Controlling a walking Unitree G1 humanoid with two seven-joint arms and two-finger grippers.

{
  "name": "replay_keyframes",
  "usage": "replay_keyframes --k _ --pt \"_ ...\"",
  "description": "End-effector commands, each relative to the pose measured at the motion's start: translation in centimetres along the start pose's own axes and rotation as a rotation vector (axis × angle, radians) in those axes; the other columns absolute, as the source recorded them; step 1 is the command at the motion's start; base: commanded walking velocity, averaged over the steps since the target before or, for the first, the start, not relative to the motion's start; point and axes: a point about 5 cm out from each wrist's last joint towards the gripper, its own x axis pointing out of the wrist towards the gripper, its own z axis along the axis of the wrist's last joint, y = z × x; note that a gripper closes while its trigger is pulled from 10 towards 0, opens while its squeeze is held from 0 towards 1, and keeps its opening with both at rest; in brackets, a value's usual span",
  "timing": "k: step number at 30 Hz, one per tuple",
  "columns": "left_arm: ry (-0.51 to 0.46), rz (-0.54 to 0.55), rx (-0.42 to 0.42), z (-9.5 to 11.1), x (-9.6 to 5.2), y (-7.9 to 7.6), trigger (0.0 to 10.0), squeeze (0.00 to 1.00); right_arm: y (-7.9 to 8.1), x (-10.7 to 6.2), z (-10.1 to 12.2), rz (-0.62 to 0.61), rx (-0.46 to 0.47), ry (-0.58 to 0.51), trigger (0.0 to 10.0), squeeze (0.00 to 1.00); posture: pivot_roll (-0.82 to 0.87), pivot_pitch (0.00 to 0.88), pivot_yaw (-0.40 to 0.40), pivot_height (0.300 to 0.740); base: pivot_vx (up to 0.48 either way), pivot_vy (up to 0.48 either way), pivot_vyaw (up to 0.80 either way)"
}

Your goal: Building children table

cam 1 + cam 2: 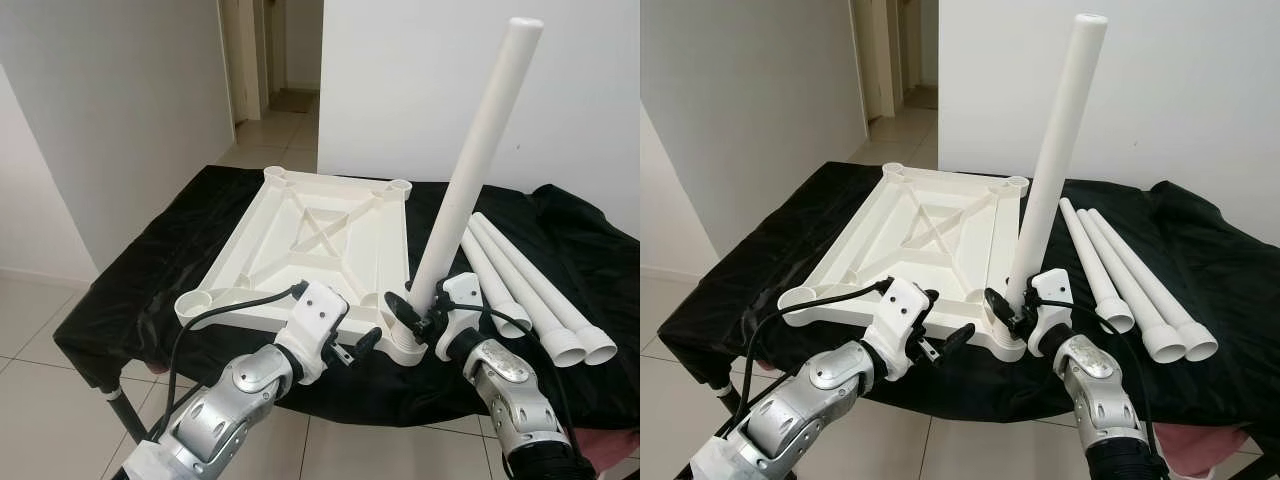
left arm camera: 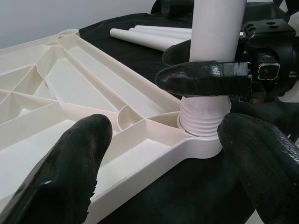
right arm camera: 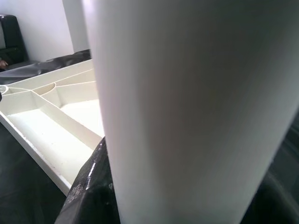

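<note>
We pinch the first leg (image 1: 470, 170) low with our right gripper (image 1: 425, 312) at the tabletop's (image 1: 310, 240) five-o'clock socket — keep it plumb, twist threads home; left gripper (image 1: 352, 345) spread, bracing nearby.

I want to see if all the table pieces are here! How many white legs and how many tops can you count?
Table legs: 4. One leg stands in a corner socket, held by the right hand; three loose legs lie on the black cloth.
Table tops: 1, the white top, lying upside down.
Total: 5 pieces.
</note>
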Motion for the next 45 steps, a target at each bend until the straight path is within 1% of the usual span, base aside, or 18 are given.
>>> replay_keyframes --k 1,5,8,11,13,19,20,21,23,27,28,29,31,40,41,42,43,45 --pt "0.013 -0.208 0.004 -0.2 -0.1 -1.0 10.0 0.00 0.0 -0.2 -0.9 -0.043 0.067 0.030 10.0 0.00 -0.03 0.059 0.015 0.740 0.000 0.000 0.00" --pt "0.011 -0.209 -0.008 -0.2 -0.1 -1.1 10.0 0.00 0.0 -0.1 -0.3 -0.149 0.124 -0.012 10.0 0.00 -0.04 0.062 0.014 0.740 0.000 0.000 0.00" --pt "0.013 -0.211 -0.015 -0.3 -0.1 -1.2 10.0 0.00 0.0 -0.1 -0.4 -0.279 0.148 0.003 10.0 0.00 -0.04 0.064 0.010 0.740 0.000 0.000 0.00" --pt "0.014 -0.210 -0.014 -0.3 -0.1 -1.3 10.0 0.00 0.1 -0.1 -0.4 -0.323 0.150 0.009 10.0 0.00 -0.04 0.065 0.011 0.740 0.000 0.000 0.00" --pt "0.021 -0.214 -0.019 -0.5 -0.2 -1.4 10.0 0.00 0.4 -0.3 -0.6 -0.423 0.141 0.017 10.0 0.00 -0.03 0.062 0.009 0.740 0.000 0.000 0.00" --pt "0.031 -0.221 -0.020 -0.7 -0.3 -1.5 10.0 0.00 1.2 -0.2 -0.6 -0.481 0.142 0.013 10.0 0.00 -0.03 0.057 0.010 0.740 0.000 0.000 0.00" --pt "0.035 -0.221 -0.018 -0.7 -0.3 -1.4 10.0 0.00 1.9 -0.2 -0.6 -0.565 0.134 0.019 10.0 0.00 -0.03 0.051 0.009 0.740 0.000 0.000 0.00" --pt "0.035 -0.221 -0.018 -0.7 -0.3 -1.4 10.0 0.00 1.9 -0.2 -0.6 -0.565 0.134 0.019 10.0 0.00 -0.03 0.051 0.009 0.740 0.000 0.000 0.00" --pt "0.035 -0.212 -0.018 -0.7 -0.3 -1.1 10.0 0.00 3.1 -0.5 -0.9 -0.740 0.181 0.020 10.0 0.00 -0.03 0.041 0.008 0.740 0.000 0.000 0.00" --pt "0.034 -0.209 -0.017 -0.7 -0.3 -1.1 10.0 0.00 3.6 -0.5 -1.0 -0.778 0.197 0.025 10.0 0.00 -0.02 0.038 0.006 0.740 0.000 0.000 0.00" --pt "0.032 -0.207 -0.020 -0.7 -0.3 -1.0 10.0 0.00 4.4 0.1 -0.8 -0.718 0.218 0.011 10.0 0.00 -0.03 0.033 0.008 0.740 0.000 0.000 0.00" --pt "0.032 -0.207 -0.020 -0.7 -0.3 -1.0 10.0 0.00 4.4 0.1 -0.8 -0.718 0.218 0.011 10.0 0.00 -0.03 0.033 0.008 0.740 0.000 0.000 0.00" --pt "0.030 -0.207 -0.020 -0.6 -0.3 -0.9 10.0 0.00 5.3 0.9 -0.3 -0.630 0.232 -0.008 10.0 0.00 -0.03 0.026 0.005 0.740 0.000 0.000 0.00" --pt "0.022 -0.204 -0.033 -0.5 -0.5 -0.7 10.0 0.00 4.7 0.8 0.1 -0.634 0.212 -0.030 10.0 0.00 -0.02 0.015 0.007 0.740 0.000 0.000 0.00" --pt "0.021 -0.206 -0.035 -0.6 -0.5 -0.7 10.0 0.00 4.6 0.8 0.1 -0.628 0.227 -0.033 10.0 0.24 -0.02 0.014 0.005 0.740 0.000 0.000 0.00" --pt "0.021 -0.206 -0.035 -0.6 -0.5 -0.7 10.0 0.00 4.6 0.8 0.1 -0.628 0.227 -0.033 10.0 0.24 -0.02 0.014 0.005 0.740 0.000 0.000 0.00" --pt "0.022 -0.209 -0.034 -0.6 -0.5 -0.8 10.0 0.00 4.6 0.8 0.2 -0.629 0.226 -0.037 10.0 1.00 -0.02 0.012 0.003 0.740 0.000 0.000 0.00" --pt "0.022 -0.211 -0.035 -0.6 -0.5 -0.9 10.0 0.00 4.6 0.8 0.2 -0.619 0.230 -0.041 10.0 1.00 -0.02 0.011 0.002 0.740 0.000 0.000 0.00"
